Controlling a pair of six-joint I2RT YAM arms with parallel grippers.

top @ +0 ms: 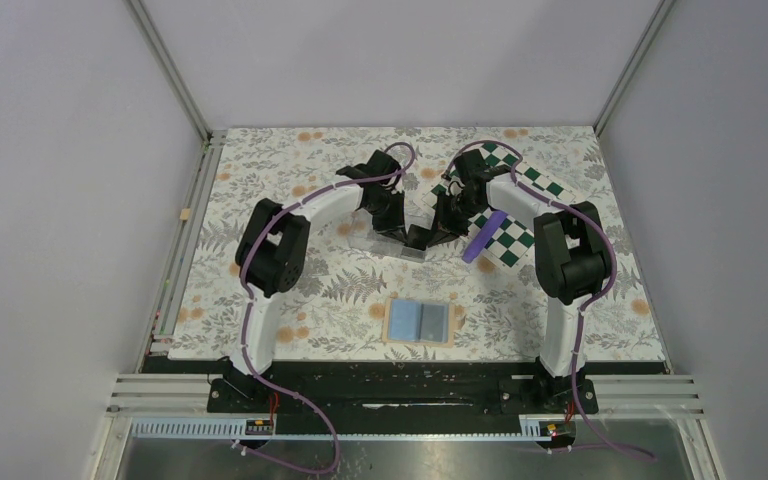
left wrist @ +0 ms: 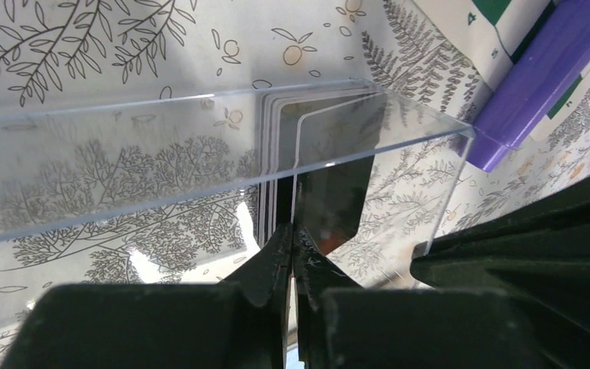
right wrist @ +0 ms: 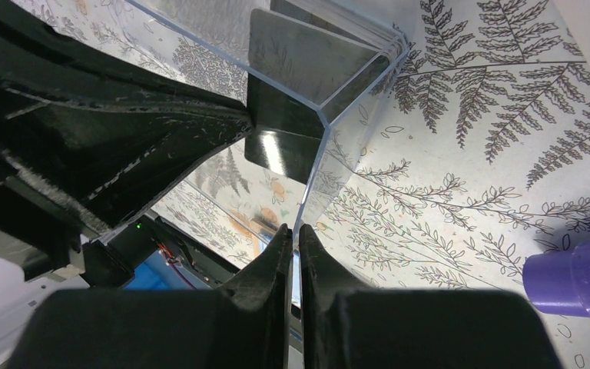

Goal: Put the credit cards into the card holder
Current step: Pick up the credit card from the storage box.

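Note:
The card holder [top: 418, 322] lies open near the front of the table, tan rim with two blue-grey panels showing. A clear plastic box [top: 388, 243] stands farther back, holding several dark credit cards [left wrist: 330, 138] upright on edge. My left gripper [left wrist: 293, 231] is shut on the edge of one dark card inside the box [left wrist: 161, 154]. My right gripper [right wrist: 295, 231] is shut on the thin end wall of the clear box [right wrist: 353, 84]; the cards [right wrist: 299, 54] show just beyond it. In the top view both grippers, left [top: 400, 235] and right [top: 430, 237], meet at the box.
A purple bar [top: 484, 237] lies on a green-and-white checkered board [top: 515, 240] right of the box; it also shows in the left wrist view [left wrist: 538, 77] and the right wrist view [right wrist: 576, 280]. The table carries a leaf-patterned cloth [top: 290, 165].

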